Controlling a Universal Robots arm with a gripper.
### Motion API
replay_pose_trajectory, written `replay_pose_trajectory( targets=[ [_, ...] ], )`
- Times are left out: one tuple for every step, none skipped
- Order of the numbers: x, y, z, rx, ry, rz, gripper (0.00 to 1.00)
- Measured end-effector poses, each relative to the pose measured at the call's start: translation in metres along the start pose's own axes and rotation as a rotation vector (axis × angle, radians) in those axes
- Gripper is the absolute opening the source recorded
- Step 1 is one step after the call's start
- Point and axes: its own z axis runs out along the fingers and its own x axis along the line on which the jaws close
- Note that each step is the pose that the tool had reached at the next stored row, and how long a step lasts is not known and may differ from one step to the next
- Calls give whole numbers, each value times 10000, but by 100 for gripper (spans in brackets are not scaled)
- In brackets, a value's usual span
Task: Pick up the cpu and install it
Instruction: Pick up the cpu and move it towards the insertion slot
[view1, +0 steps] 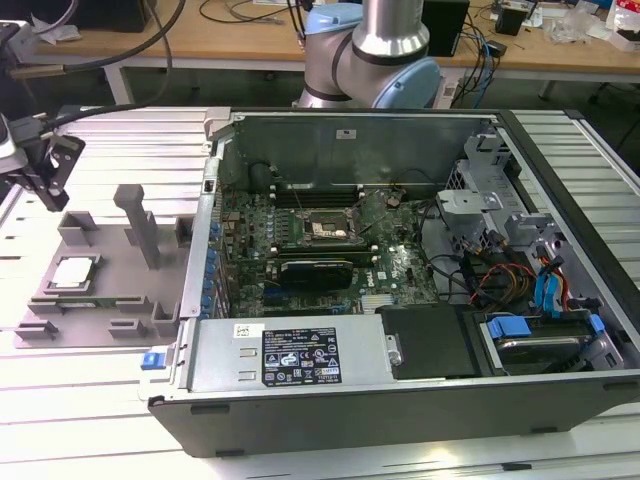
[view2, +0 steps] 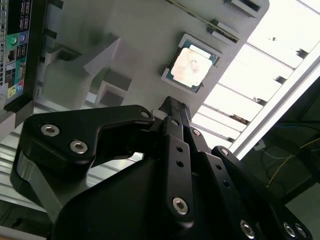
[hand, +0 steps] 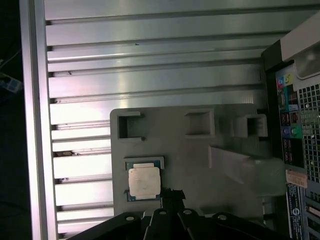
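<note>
The cpu (view1: 73, 272) lies flat in a gray holder (view1: 118, 292) on the tabletop (view1: 80, 400), at the computer case's (view1: 400, 400) 9 o'clock in the exterior view. The tool (view1: 52, 195), clenched and empty, hangs above it.

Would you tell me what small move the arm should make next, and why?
Probably shift the hand over the cpu and lower: the cpu lies flat in its gray fixture, and the hand hangs above it, slightly off to one side.
</note>
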Motion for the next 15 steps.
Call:
replay_pose_trajectory(
  targets=[
    [15,-2,9,0,0,0,11],
    [29,-3,17,-1,0,0,11],
    [38,-4,22,-1,0,0,11],
    [45,-4,27,0,0,0,11],
    [64,-6,40,-1,0,0,11],
    [77,-8,49,0,0,0,11],
    [84,-8,53,0,1,0,11],
    [91,-9,58,0,1,1,11],
    [98,-10,62,0,1,1,11],
    [107,-10,67,0,0,1,11],
    [116,-11,71,0,1,1,11],
    [122,-12,75,0,0,0,11],
    [137,-14,81,0,1,0,11],
    [155,-15,88,0,0,0,11],
    [176,-17,96,0,0,0,11]
  ],
)
